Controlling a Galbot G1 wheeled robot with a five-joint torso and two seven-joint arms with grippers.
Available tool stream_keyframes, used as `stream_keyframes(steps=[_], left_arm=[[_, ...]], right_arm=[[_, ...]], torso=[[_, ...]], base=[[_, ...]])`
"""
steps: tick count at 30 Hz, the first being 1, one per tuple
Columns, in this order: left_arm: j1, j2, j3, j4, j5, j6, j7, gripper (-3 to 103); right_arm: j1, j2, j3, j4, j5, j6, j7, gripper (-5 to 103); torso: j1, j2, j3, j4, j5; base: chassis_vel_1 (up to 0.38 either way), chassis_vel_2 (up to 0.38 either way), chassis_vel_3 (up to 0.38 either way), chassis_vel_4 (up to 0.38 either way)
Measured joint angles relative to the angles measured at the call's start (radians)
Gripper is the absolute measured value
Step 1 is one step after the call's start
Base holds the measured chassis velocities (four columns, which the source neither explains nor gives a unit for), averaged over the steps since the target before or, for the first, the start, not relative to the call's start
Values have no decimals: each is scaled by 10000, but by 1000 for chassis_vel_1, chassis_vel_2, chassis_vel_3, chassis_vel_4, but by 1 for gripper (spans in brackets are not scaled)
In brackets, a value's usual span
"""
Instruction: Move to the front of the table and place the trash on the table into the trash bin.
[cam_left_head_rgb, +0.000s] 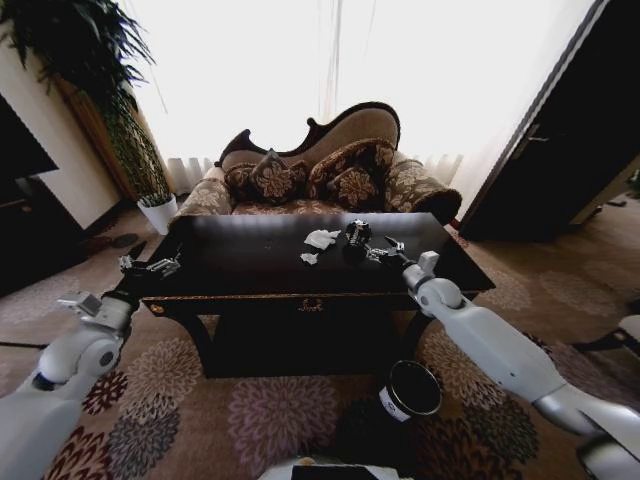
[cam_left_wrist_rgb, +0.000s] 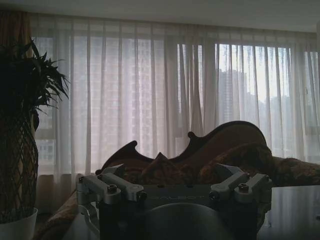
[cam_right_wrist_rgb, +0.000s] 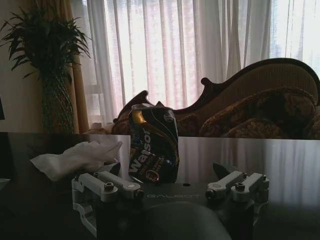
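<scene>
Glossy table (cam_left_head_rgb: 250, 262), crushed dark can (cam_right_wrist_rgb: 153, 144)

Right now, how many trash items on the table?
3. A larger white crumpled paper wad mid-table, a smaller white paper scrap just in front of it, and a dark crushed shiny can to their right, ahead of the right tool. More could be hidden behind.

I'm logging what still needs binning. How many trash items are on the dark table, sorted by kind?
White crumpled paper wads: 2, a larger wad and a smaller wad
Dark crushed drink can: 1
Total: 3, all on the dark glossy wooden table, none in the black cylindrical trash bin.
</scene>
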Motion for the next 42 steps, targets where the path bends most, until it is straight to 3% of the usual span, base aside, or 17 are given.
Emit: stream_keyframes(steps=[14,23,26,28,29,31,35,37,38,42], left_arm=[[0,0,-1,0,0,0,1,100],[-1,0,-1,0,0,0,1,100],[-1,0,-1,0,0,0,1,100],[0,0,-1,0,0,0,0,100],[0,0,0,0,0,0,1,100],[0,0,-1,0,0,0,0,100],[0,0,-1,0,0,0,0,100],[0,0,-1,0,0,0,0,100],[0,0,-1,0,0,0,1,100],[0,0,0,0,0,0,0,100]], right_arm=[[1265,682,-909,-1260,181,133,-38,100],[1809,748,-1296,-1494,268,224,-41,100],[1934,695,-1400,-1455,287,266,-39,87],[1938,688,-1404,-1440,288,267,-39,87],[1939,682,-1407,-1422,288,268,-38,77],[1939,682,-1406,-1419,288,268,-37,77],[1883,682,-1383,-1337,282,272,-36,54],[1876,682,-1377,-1323,281,272,-37,54],[1855,683,-1360,-1296,275,272,-36,44],[1795,683,-1327,-1245,250,272,-27,33]], torso=[[1,1,0,0,1],[0,1,0,1,1],[1,1,0,0,0],[1,1,0,0,0],[1,1,0,-1,0],[1,1,0,-1,1],[0,1,0,0,0],[1,1,0,0,0],[1,1,0,0,0],[0,1,0,-1,0]], base=[[0,0,0,0],[0,0,0,0],[0,0,0,0],[0,0,0,0],[0,0,0,0],[0,0,0,0],[0,0,0,0],[0,0,0,0],[0,0,0,0],[0,0,0,0]])
